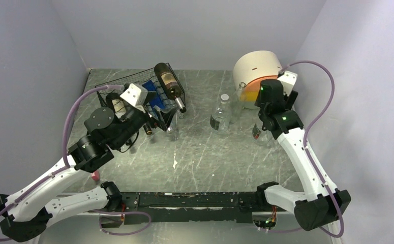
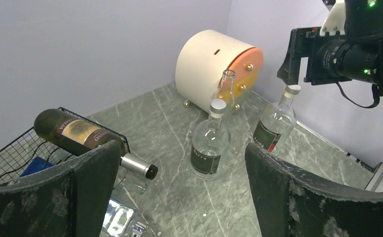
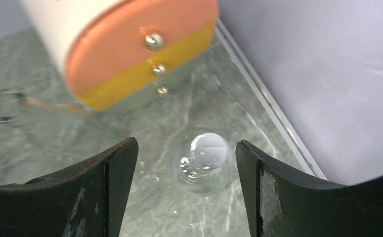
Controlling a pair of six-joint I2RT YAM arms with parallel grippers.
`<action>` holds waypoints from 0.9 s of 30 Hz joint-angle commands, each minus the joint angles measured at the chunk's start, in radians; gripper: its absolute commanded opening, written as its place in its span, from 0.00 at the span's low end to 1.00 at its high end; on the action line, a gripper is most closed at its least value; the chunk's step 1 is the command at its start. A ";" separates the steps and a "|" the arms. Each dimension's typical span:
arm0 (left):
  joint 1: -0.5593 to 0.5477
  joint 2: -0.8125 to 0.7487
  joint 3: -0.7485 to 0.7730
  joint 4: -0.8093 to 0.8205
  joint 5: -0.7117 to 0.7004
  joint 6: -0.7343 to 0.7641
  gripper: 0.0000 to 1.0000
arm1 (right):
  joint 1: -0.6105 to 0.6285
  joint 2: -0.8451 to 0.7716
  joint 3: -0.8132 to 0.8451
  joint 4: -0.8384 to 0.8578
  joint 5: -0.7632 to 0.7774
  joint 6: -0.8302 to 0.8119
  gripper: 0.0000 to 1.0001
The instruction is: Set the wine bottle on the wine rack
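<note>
Right gripper [image 3: 185,148] hovered, jaws spread, above the clear silver-capped glass bottle [image 3: 202,154] near the right edge of the table [image 1: 200,162], seemingly aligning a grasp; left gripper [image 2: 182,148], jaws wide apart, held nothing.

A cream drum-shaped box [image 1: 258,63] lies on its side at the far right of the grey marbled table [image 1: 200,152], close to the corner of the pale grey walls [image 1: 184,30]. Its round face is orange above and yellow below, with three metal studs in a row. An uncapped clear glass bottle [image 2: 228,81] stands upright just in front of that face. A clear bottle with a silver cap and dark label [image 1: 220,114] stands upright near mid-table.
</note>
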 commanded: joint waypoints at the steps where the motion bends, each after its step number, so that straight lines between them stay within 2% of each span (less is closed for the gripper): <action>1: -0.001 0.007 -0.003 0.027 0.031 -0.015 0.99 | -0.080 -0.034 -0.065 -0.031 -0.017 0.067 0.76; 5: -0.001 0.022 0.001 0.030 0.041 -0.014 0.99 | -0.107 -0.049 -0.157 0.011 -0.059 0.086 0.76; 10: -0.001 0.029 0.002 0.024 0.042 -0.013 0.99 | -0.139 -0.024 -0.189 0.038 -0.104 0.091 0.74; 18: -0.001 0.019 -0.013 0.024 0.028 -0.013 0.99 | -0.171 0.013 -0.218 0.096 -0.125 0.052 0.59; 20: -0.001 0.020 -0.012 0.020 0.023 -0.012 0.99 | -0.177 0.023 -0.208 0.093 -0.148 0.042 0.51; 21: -0.001 0.021 -0.012 0.019 0.022 -0.011 0.99 | -0.180 0.029 -0.203 0.075 -0.163 0.040 0.44; 23: -0.001 0.023 -0.013 0.018 0.020 -0.010 0.99 | -0.179 0.048 -0.139 0.002 -0.164 0.059 0.24; 27: -0.002 0.024 -0.032 0.044 -0.008 -0.003 0.99 | -0.166 0.047 -0.093 -0.102 -0.183 0.081 0.10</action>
